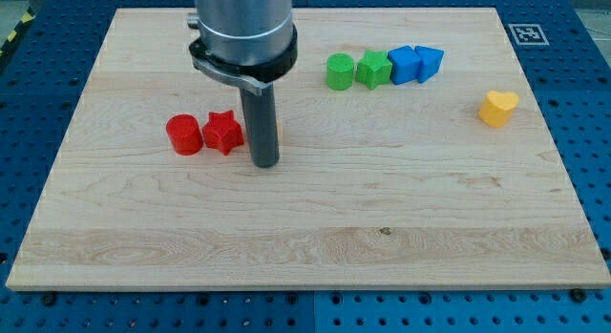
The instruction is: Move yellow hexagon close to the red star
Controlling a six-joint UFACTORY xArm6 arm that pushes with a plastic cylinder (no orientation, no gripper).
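Observation:
The red star (222, 132) lies on the wooden board at the view's left of centre, touching a red cylinder (183, 135) on its left. My tip (264, 165) rests on the board just right of the red star and slightly below it. The yellow hexagon (279, 131) is almost fully hidden behind the rod. Only a thin yellow-orange sliver shows at the rod's right edge, level with the star and a short way to its right.
A green cylinder (339, 72), a green star (373, 69) and two blue blocks (405, 64) (429, 62) form a row at the view's top right of centre. A yellow heart (497, 108) sits near the right edge.

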